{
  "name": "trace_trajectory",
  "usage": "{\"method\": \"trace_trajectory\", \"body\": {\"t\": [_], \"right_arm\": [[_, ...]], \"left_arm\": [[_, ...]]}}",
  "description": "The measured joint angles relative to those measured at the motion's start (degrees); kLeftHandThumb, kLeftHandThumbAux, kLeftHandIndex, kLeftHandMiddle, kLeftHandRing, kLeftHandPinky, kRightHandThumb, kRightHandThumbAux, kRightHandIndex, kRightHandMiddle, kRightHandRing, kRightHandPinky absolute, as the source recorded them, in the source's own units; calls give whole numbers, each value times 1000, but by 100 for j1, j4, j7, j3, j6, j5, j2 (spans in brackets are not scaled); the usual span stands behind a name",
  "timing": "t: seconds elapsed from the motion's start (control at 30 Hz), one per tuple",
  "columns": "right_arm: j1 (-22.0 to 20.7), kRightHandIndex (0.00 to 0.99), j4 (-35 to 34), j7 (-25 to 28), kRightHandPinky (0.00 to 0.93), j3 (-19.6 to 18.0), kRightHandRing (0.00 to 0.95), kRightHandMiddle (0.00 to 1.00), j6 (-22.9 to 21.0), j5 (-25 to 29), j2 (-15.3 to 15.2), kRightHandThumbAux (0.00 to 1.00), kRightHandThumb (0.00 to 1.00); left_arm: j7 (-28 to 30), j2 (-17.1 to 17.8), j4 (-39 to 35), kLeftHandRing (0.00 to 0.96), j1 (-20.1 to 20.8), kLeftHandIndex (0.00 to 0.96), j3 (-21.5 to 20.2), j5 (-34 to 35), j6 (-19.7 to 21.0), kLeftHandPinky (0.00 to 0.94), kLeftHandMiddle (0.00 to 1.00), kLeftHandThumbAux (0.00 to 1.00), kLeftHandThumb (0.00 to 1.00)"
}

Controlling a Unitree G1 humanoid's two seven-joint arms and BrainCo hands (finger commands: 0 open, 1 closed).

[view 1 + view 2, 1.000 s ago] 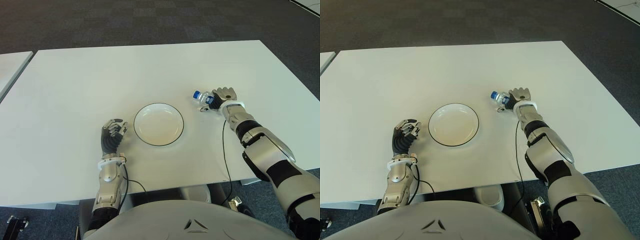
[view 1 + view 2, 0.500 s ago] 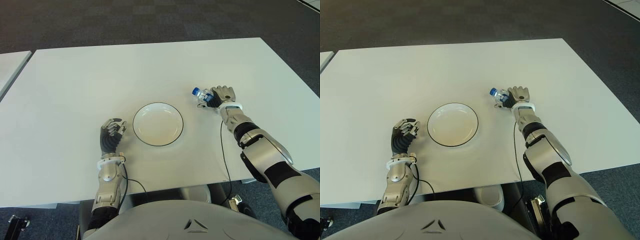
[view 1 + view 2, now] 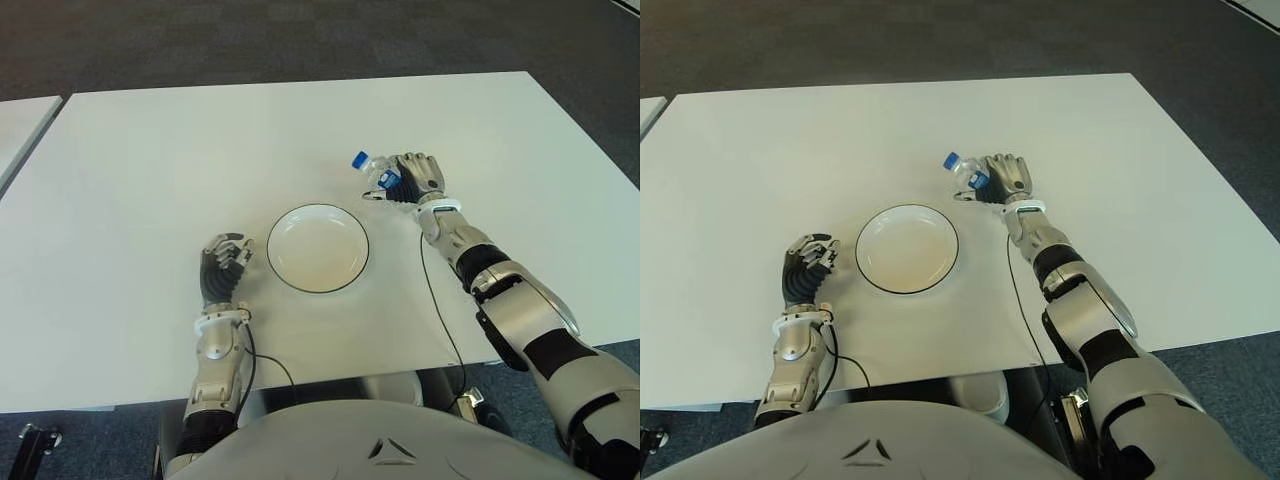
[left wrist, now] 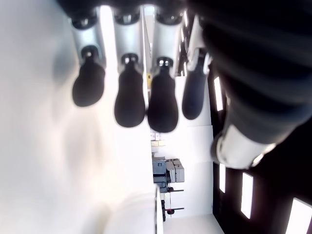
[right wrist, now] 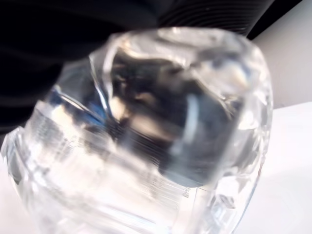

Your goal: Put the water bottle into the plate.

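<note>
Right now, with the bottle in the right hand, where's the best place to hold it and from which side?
Around the body below the neck, which is where the right hand already grips the water bottle. It comes from the bottle's right, so the blue cap points left past the plate's far side. The clear body is the widest part to wrap. The left hand shows left of the plate.

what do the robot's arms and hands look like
Both arms are silver-grey shells with black joint sections. Each robot hand, left and right, has dark fingers with grey metal segments and a white wrist band. A thin black cable trails along each forearm.
</note>
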State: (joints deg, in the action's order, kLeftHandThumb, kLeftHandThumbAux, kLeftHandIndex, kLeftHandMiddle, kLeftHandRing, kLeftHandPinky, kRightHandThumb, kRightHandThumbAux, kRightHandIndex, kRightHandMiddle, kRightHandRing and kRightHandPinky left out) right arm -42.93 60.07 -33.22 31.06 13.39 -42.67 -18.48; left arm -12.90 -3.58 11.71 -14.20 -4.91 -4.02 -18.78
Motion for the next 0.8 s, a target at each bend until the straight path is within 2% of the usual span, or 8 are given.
{"method": "trace_trajectory", "body": {"t": [0.37, 0.63, 0.8], "right_arm": [[438, 439, -1900, 5, 836, -105, 821, 818, 251, -90, -162, 724, 705], [885, 439, -2786, 425, 842, -7, 832, 829, 314, -242, -152, 724, 706], [1132, 440, -3094, 690, 845, 146, 837, 835, 543, -339, -136, 723, 707]], "left_arm": [[0, -1, -152, 712, -50, 434, -61, 61, 198, 717, 712, 717, 705], [0, -2, -249, 718, -66, 434, -59, 58, 323, 715, 718, 717, 706], [0, -3, -268, 711, -74, 434, -58, 53, 346, 704, 716, 717, 706]]}}
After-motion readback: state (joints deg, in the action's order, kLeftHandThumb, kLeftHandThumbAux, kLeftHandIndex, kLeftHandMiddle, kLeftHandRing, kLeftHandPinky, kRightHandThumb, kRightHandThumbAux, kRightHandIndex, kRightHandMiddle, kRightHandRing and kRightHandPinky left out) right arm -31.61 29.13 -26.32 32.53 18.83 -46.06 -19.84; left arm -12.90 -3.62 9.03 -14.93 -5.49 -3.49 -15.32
